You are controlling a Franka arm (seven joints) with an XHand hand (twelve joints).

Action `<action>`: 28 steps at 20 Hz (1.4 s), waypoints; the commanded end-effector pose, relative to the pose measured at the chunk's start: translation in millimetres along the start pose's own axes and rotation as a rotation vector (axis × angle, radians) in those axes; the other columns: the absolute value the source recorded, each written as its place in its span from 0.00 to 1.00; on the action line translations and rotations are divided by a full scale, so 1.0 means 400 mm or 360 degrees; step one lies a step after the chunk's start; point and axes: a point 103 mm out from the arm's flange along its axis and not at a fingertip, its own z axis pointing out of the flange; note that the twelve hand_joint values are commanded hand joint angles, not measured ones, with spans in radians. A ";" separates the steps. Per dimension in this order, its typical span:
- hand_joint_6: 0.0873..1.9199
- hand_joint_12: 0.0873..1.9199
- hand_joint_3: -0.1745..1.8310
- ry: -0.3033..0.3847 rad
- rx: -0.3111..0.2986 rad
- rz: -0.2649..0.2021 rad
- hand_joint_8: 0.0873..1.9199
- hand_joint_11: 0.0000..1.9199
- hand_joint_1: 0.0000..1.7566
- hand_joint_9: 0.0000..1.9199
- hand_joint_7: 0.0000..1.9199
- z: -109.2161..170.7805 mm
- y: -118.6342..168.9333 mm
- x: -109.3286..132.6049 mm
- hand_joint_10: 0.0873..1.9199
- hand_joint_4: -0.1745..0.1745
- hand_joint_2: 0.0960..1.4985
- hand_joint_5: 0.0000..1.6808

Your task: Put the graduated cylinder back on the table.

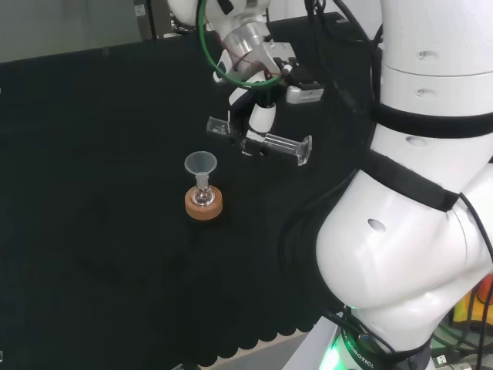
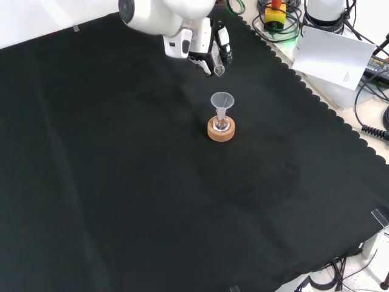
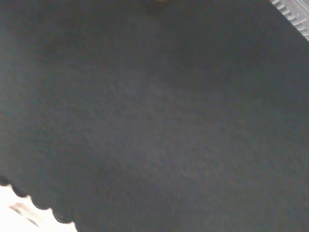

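Across the bench, the black cloth [image 1: 92,154] covers the whole work surface, and its scalloped edge runs along the right side of the front view. Over the far part of the cloth in the front view, near that scalloped edge, the white arm [image 1: 416,193] carries the hand [image 1: 260,116] above the surface.

The hand's fingers are curled round the graduated cylinder [image 1: 266,140], pinching it near mid-length. The cylinder is clear. In the head view it lies roughly horizontal, with its flat base [image 1: 305,151] toward the arm and its other end pointing away. It is clear of the cloth; no part of it touches the surface.

Nearer the middle of the cloth stands a cork ring [image 1: 204,203] bearing a small round flask [image 2: 220,125], with a clear funnel [image 1: 200,164] seated in the flask's neck. In the head view the cylinder hangs just above and to the right of the funnel, apart from it.

Step in hand, as judged: the cylinder is held tilted in the air and the set-down has not yet begun.

The next move calls for:
1. Turning the cylinder upright, base down.
2. Carrying it clear of the funnel toward bare cloth.
3. Lowering it until the base sits flat, then spreading the fingers.

Contact with the funnel would likely topple the flask assembly.
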 end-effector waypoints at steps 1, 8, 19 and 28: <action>0.53 0.34 0.10 0.0077 -0.0218 -0.0173 0.20 0.66 0.66 0.74 0.61 -0.011 -0.007 -0.020 0.00 0.00 0.73 0.57; 0.53 0.34 0.10 0.0086 -0.0517 -0.0278 0.19 0.65 0.66 0.73 0.61 -0.037 0.008 -0.058 0.00 0.00 0.73 0.57; 0.53 0.34 0.10 0.0181 -0.1133 -0.0413 0.19 0.65 0.66 0.73 0.61 -0.126 0.107 -0.147 0.00 0.00 0.73 0.57; 0.53 0.34 0.10 0.0315 -0.1364 -0.0574 0.18 0.65 0.66 0.73 0.61 -0.196 0.251 -0.168 0.00 0.00 0.73 0.57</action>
